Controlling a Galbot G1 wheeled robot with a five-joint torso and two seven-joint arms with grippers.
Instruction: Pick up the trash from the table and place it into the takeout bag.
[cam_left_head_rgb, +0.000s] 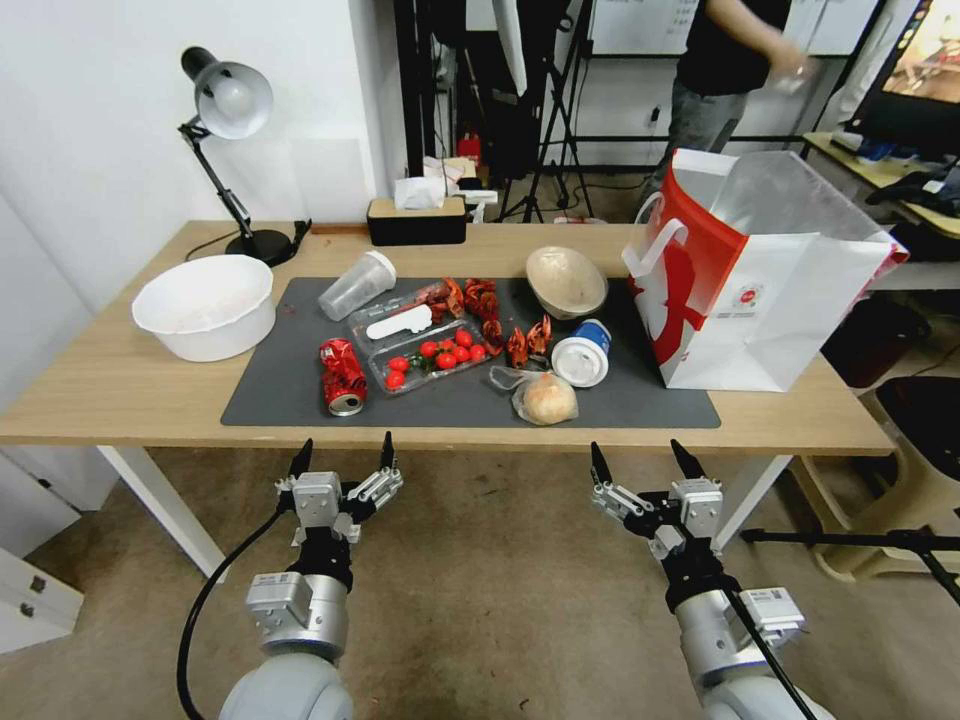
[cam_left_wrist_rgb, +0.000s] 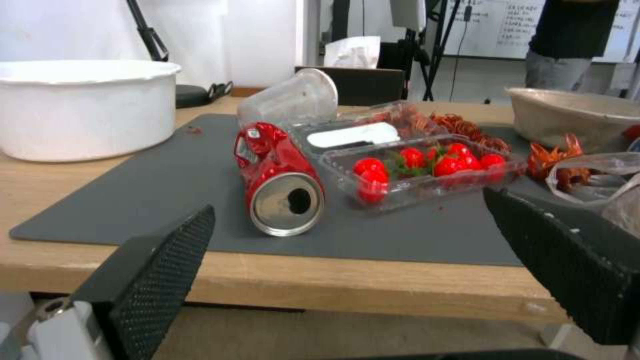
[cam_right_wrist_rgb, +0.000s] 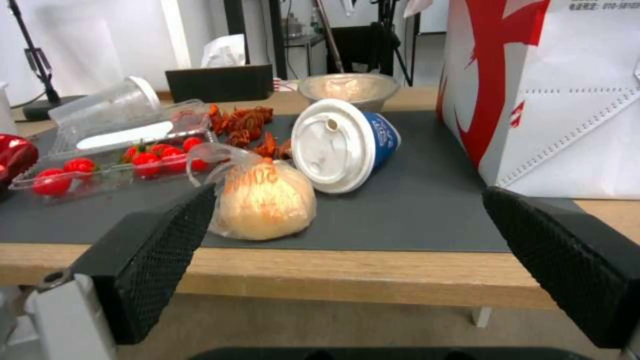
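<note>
Left gripper (cam_left_head_rgb: 342, 455) and right gripper (cam_left_head_rgb: 645, 458) both hang just off the counter's (cam_left_head_rgb: 120, 385) near edge, over the floor, jaws spread wide, holding nothing, touching nothing.

Nearest trash on the dark grey mat (cam_left_head_rgb: 290, 395): crushed red can (cam_left_head_rgb: 342, 375) on its side, mouth toward the robot, and a bun in a clear bag (cam_left_head_rgb: 545, 397). Just behind the bun, blue-and-white lidded cup (cam_left_head_rgb: 582, 352) tipped over, lid facing front. Btwn can and cup, clear clamshell tray (cam_left_head_rgb: 425, 345) w/ small red tomatoes; red crayfish shells (cam_left_head_rgb: 480, 300) around its far side. Farther back, clear plastic cup (cam_left_head_rgb: 356, 285) lying down and beige round bowl (cam_left_head_rgb: 566, 280), tilted.

Takeout bag (cam_left_head_rgb: 760, 290) stands open at the mat's right end, white faces, red side panel, loop handles.

White basin (cam_left_head_rgb: 205, 305) sits left of the mat; desk lamp (cam_left_head_rgb: 225, 110) and tissue box (cam_left_head_rgb: 416, 215) at the back, by a white wall.
</note>
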